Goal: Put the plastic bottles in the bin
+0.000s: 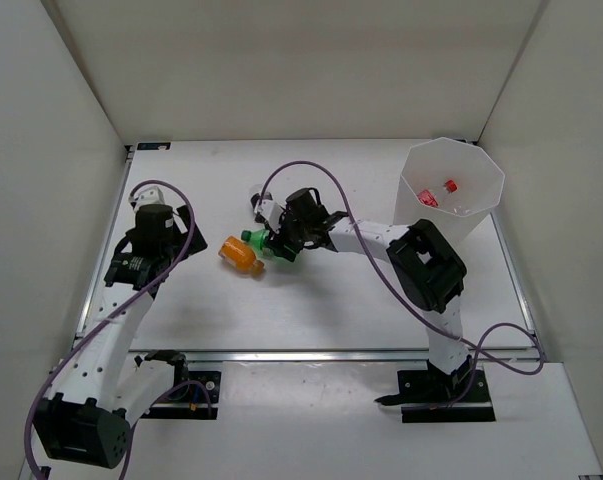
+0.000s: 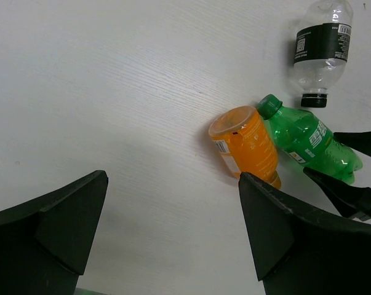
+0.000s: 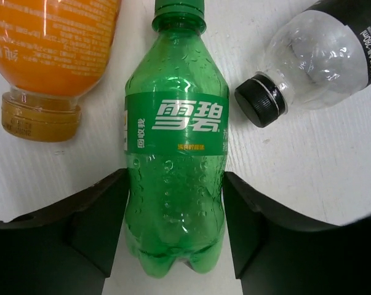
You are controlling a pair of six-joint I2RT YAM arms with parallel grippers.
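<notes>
The tall translucent white bin with the octagonal rim (image 1: 461,160) stands at the far right corner of the white worktop (image 1: 331,310). A clear red-labelled bottle (image 1: 437,193) lies inside it.

Near the middle of the worktop three bottles lie close together on their sides. The orange plastic bottle (image 3: 50,49) is just beside the green one, toward the left edge and lying head to tail with it. The clear bottle with a dark label and black cap (image 3: 314,61) lies toward the far edge, its cap aimed at the green bottle's shoulder but not touching it.

The green plastic bottle (image 3: 175,160) has a green cap, a green band with white characters and droplets inside. The right gripper (image 3: 175,175) straddles its lower body, jaws pressed against both flanks.

The left gripper (image 2: 173,178) hovers nearer the left edge, jaws wide apart with only bare worktop between them.
</notes>
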